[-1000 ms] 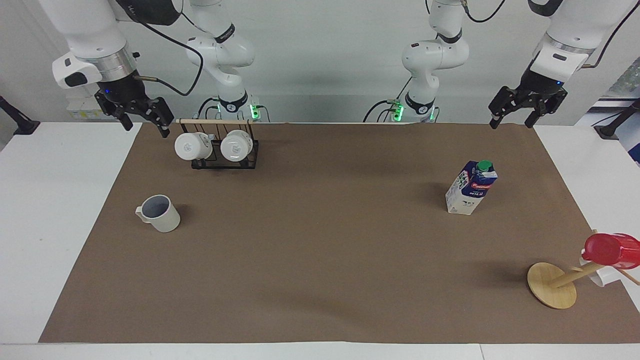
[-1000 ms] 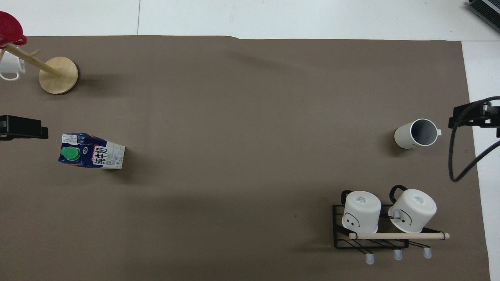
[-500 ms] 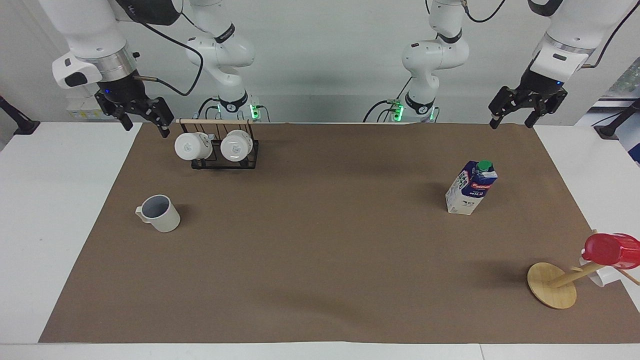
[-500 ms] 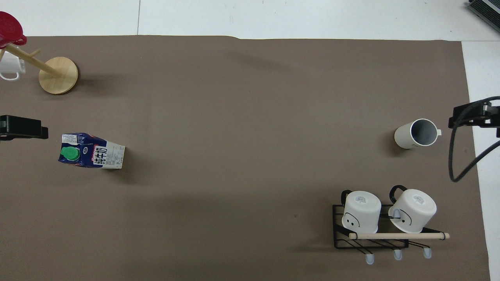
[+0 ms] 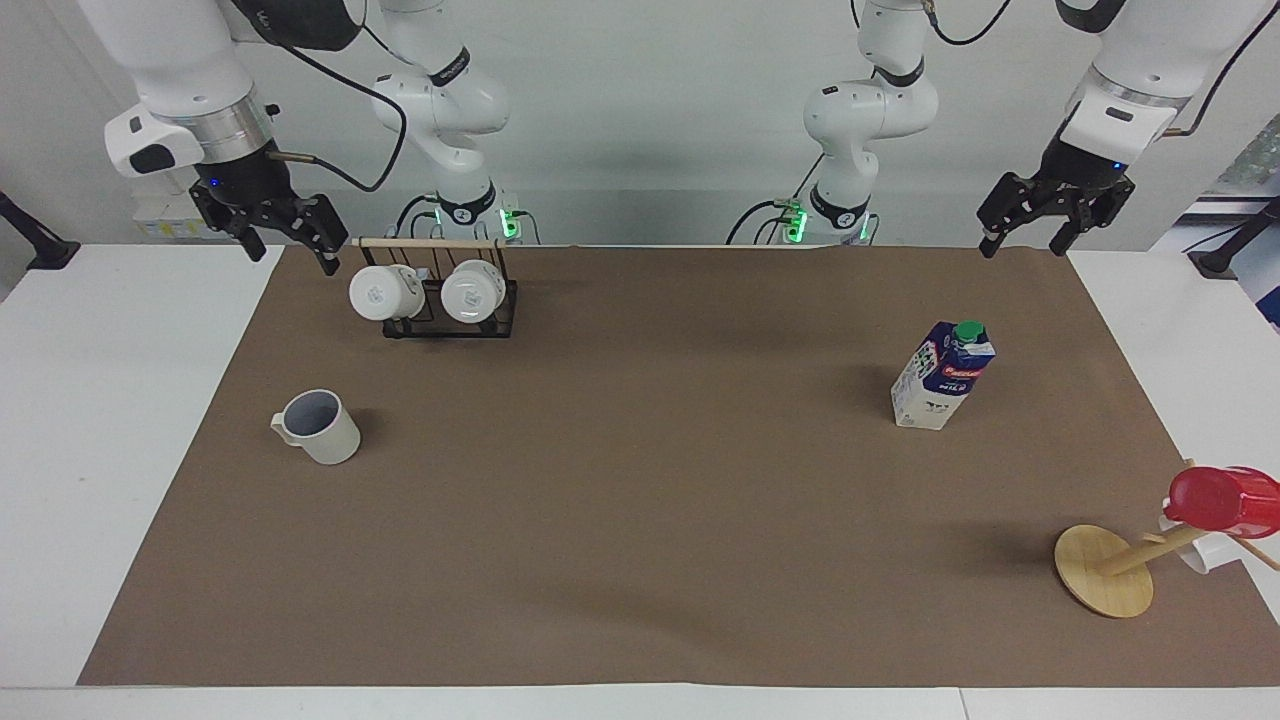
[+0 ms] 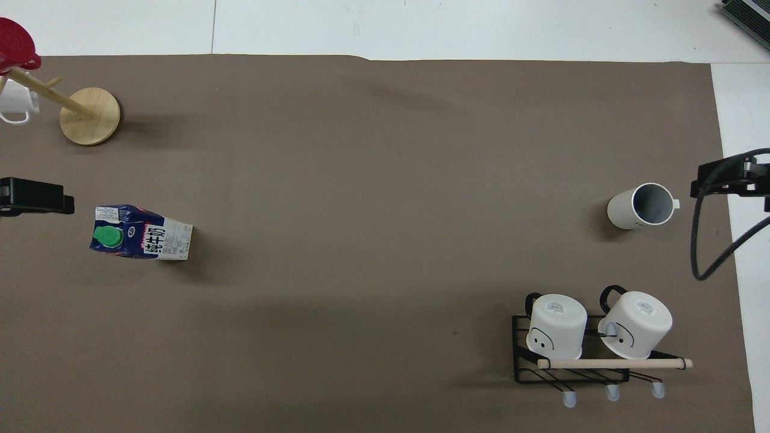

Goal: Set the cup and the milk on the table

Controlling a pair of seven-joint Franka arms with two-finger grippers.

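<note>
Nothing has moved since the earlier frames: both arms hang where they were and every object on the table sits in the same spot.

The right gripper (image 5: 285, 243) is raised over the edge of the brown sheet at the right arm's end of the table, near the cup, its fingers spread apart and holding nothing. The left gripper (image 5: 1025, 234) is raised over the sheet's edge at the left arm's end, near the milk, its fingers likewise apart and empty. Both arms wait.

The cup (image 5: 318, 427) stands upright on the brown sheet toward the right arm's end of the table (image 5: 90, 400), farther from the robots than the rack, its opening up and its small handle turned toward the white edge. In the overhead view the cup (image 6: 641, 206) lies just beside the right gripper's dark tip at the picture's edge, though apart from it.

The milk (image 5: 944, 375) stands upright on the sheet toward the left arm's end, green cap on top, well apart from the cup.

The rack holds two white mugs (image 5: 384, 291) upside down under a wooden rod. A wooden mug tree (image 5: 1105, 570) with a round base stands at the left arm's end, farther from the robots than the milk, carrying a red cup (image 5: 1222, 500).
</note>
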